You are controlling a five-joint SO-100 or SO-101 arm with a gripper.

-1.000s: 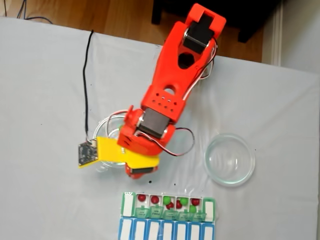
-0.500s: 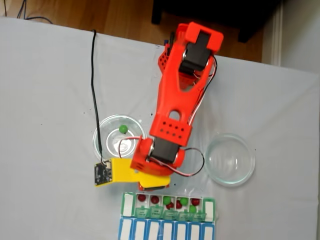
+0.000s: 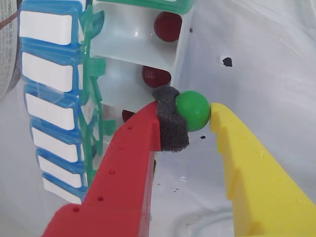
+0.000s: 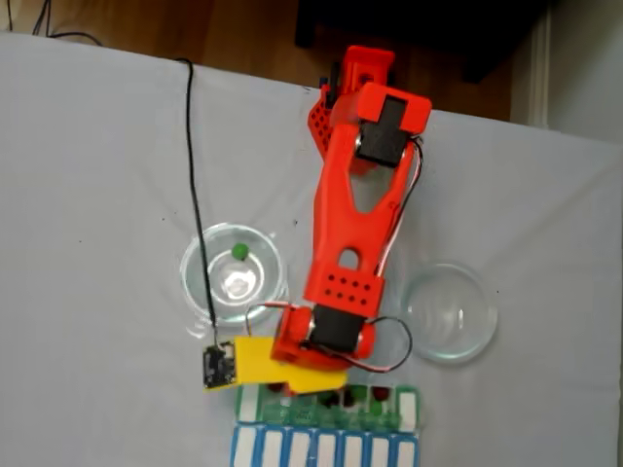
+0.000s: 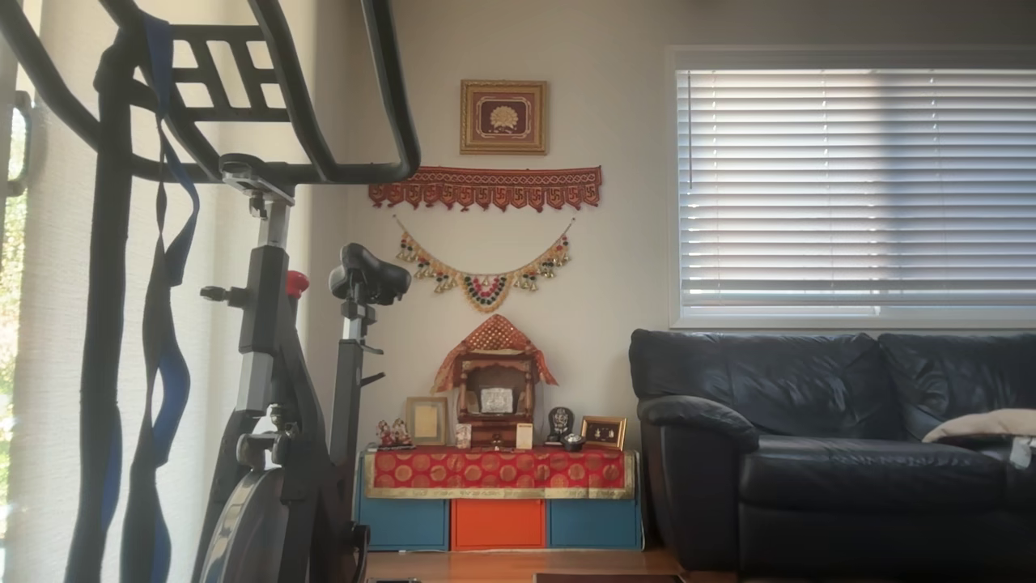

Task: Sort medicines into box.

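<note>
Wrist view: gripper [image 3: 192, 111] clamped on a green ball [image 3: 193, 110], pinched between the red finger's foam pad [image 3: 170, 126] and the yellow finger [image 3: 252, 168]. Box [image 3: 133, 44] lies just beyond the tips, red balls [image 3: 167, 25] seen in open compartments.

Fixed view: gripper [image 4: 282, 375] is seen at the box's [image 4: 326, 418] top edge; another green ball [image 4: 238, 252] is left in the left dish [image 4: 200, 292].

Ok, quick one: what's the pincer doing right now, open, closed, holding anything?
Pincer: closed on a green ball, pinched between the red foam-padded finger and the yellow finger, beside the box.
</note>
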